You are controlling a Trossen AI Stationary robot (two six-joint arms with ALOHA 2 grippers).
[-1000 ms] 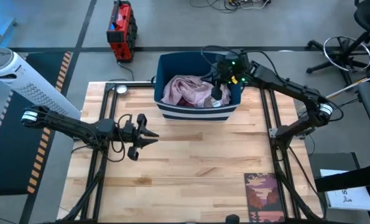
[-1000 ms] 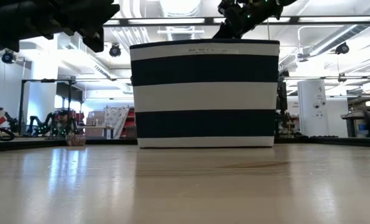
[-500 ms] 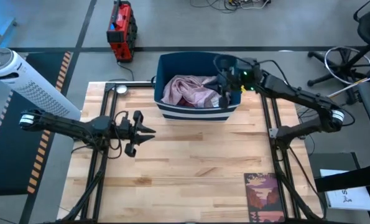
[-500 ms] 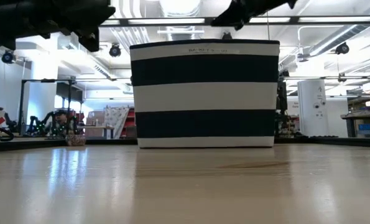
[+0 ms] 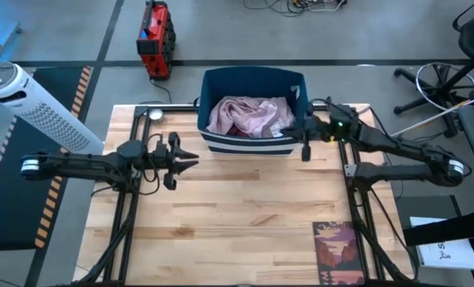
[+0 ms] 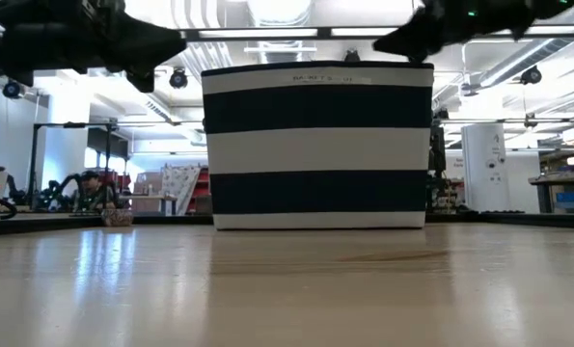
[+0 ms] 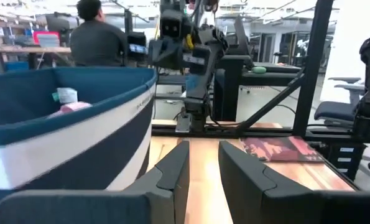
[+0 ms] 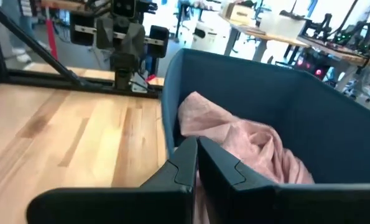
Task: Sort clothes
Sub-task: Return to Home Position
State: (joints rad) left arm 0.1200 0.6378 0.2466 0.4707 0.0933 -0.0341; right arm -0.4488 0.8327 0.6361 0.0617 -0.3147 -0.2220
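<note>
A mauve-pink garment (image 5: 248, 116) lies bunched inside the dark blue bin (image 5: 252, 77) at the table's far middle; it also shows in the right wrist view (image 8: 237, 138). A small white tag (image 7: 65, 95) shows inside the bin, below the rim. A dark red cloth shows beneath the pink garment. My left gripper (image 5: 190, 159) is open and empty above the table, left of the bin; its gap shows in the left wrist view (image 7: 203, 163). My right gripper (image 5: 304, 148) is shut and empty, its fingertips over the bin's right near corner, with its fingers (image 8: 183, 157) pointing along the bin's wall.
The striped bin (image 6: 315, 145) stands on the wooden table. A reddish printed sheet (image 5: 340, 250) lies at the near right. A small round object (image 5: 154, 114) sits at the far left corner. Black frame rails (image 5: 137, 199) run along both sides. A person (image 7: 97, 38) sits beyond the table.
My right gripper has come out from above the garment in the bin and gone toward the table's right and near edges, its fingertips now over the bin's right near corner. The garment stays in the bin. My left gripper has shifted a little toward the far edge.
</note>
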